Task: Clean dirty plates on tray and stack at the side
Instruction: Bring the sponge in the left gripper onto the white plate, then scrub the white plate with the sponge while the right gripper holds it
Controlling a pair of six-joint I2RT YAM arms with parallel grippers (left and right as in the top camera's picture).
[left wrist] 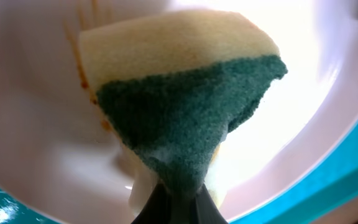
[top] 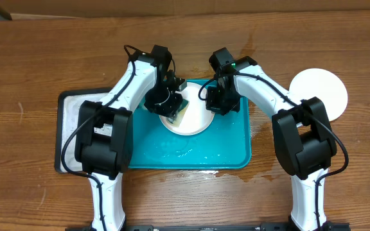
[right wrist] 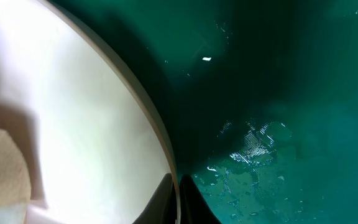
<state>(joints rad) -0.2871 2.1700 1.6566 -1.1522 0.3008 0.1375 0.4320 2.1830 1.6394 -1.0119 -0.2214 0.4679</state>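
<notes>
A white plate (top: pixel 194 125) lies on the teal tray (top: pixel 230 151), far middle; the left hand (top: pixel 171 108) pinches a sponge (left wrist: pixel 185 118) against it, the right hand (top: pixel 217 102) pinches its right rim; a second white plate (top: pixel 320 93) sits on the counter (top: pixel 44 64), far right

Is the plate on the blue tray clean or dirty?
Dirty. Orange-brown smears show on the plate beside the sponge in the left wrist view.
</notes>
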